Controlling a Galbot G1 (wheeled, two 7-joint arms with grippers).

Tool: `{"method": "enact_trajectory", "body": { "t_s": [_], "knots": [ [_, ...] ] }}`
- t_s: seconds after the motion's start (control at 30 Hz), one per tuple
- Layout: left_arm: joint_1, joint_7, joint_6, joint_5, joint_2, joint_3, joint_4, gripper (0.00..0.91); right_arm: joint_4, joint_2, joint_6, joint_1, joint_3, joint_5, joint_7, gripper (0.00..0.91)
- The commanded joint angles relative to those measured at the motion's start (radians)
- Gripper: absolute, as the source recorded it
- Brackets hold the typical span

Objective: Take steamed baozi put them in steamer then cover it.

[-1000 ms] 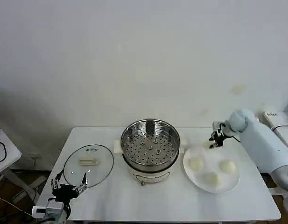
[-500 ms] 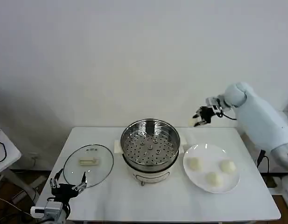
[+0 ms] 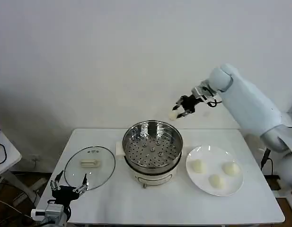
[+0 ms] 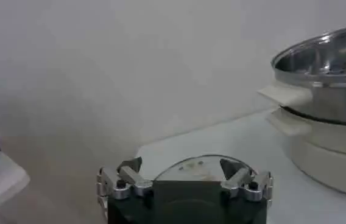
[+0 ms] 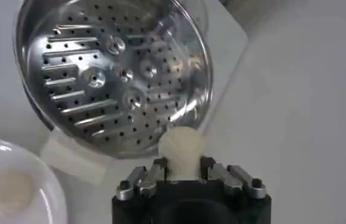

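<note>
Aloft, the right pincer (image 3: 180, 109) clamps a baozi (image 5: 181, 148) between its fingertips, beyond the steamer (image 3: 152, 147) rim.

No text, label, brand, number or sign can be read. Faint marks on the glass lid (image 3: 89, 167) at the near left of the table, and a small tag on the pale box (image 3: 276, 117) at the far right edge, are too small to make out.

You see creamy-white baozi (image 3: 199, 166), a shiny silver steamer (image 3: 152, 144) with a hole-dotted tray, and a white plate (image 3: 207, 185).
</note>
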Motion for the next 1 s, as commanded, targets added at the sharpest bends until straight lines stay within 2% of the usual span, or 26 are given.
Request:
{"method": "enact_trajectory", "body": {
  "t_s": [0.03, 0.17, 0.23, 0.33, 0.5, 0.63, 0.7, 0.73, 0.8, 1.0],
  "knots": [
    [0.001, 0.000, -0.001, 0.000, 0.000, 0.000, -0.001, 0.907, 0.052, 0.045, 0.130, 0.075, -0.150, 0.014, -0.003, 0.373],
    [0.003, 0.001, 0.001, 0.000, -0.001, 0.000, -0.007, 0.907, 0.143, 0.036, 0.141, 0.100, -0.213, -0.030, 0.001, 0.383],
    [0.000, 0.001, 0.002, 0.002, -0.002, 0.002, -0.005, 0.907, 0.172, 0.043, 0.173, 0.110, -0.240, -0.056, 0.023, 0.373],
    [-0.004, 0.001, 0.004, 0.004, -0.001, 0.007, -0.006, 0.907, 0.192, 0.061, 0.209, 0.108, -0.255, -0.150, 0.033, 0.373],
    [-0.001, 0.001, 0.005, 0.006, 0.001, 0.010, 0.002, 0.907, 0.180, 0.101, 0.245, 0.091, -0.287, -0.220, 0.053, 0.373],
    [0.007, 0.000, 0.005, 0.013, -0.003, 0.013, -0.001, 0.907, 0.174, 0.134, 0.288, 0.055, -0.242, -0.381, 0.069, 0.373],
    [0.009, -0.001, 0.005, 0.014, -0.006, 0.013, -0.006, 0.907, 0.145, 0.149, 0.303, 0.043, -0.236, -0.436, 0.095, 0.383],
    [0.011, 0.000, 0.005, 0.014, -0.007, 0.012, -0.009, 0.907, 0.110, 0.159, 0.317, 0.040, -0.234, -0.445, 0.125, 0.383],
    [0.016, -0.001, 0.004, 0.013, -0.008, 0.010, -0.013, 0.907, 0.049, 0.174, 0.350, 0.032, -0.231, -0.445, 0.149, 0.383],
    [0.019, -0.004, 0.004, 0.015, -0.005, 0.011, -0.002, 0.907, -0.017, 0.199, 0.367, -0.004, -0.209, -0.456, 0.158, 0.383]
  ]
}}
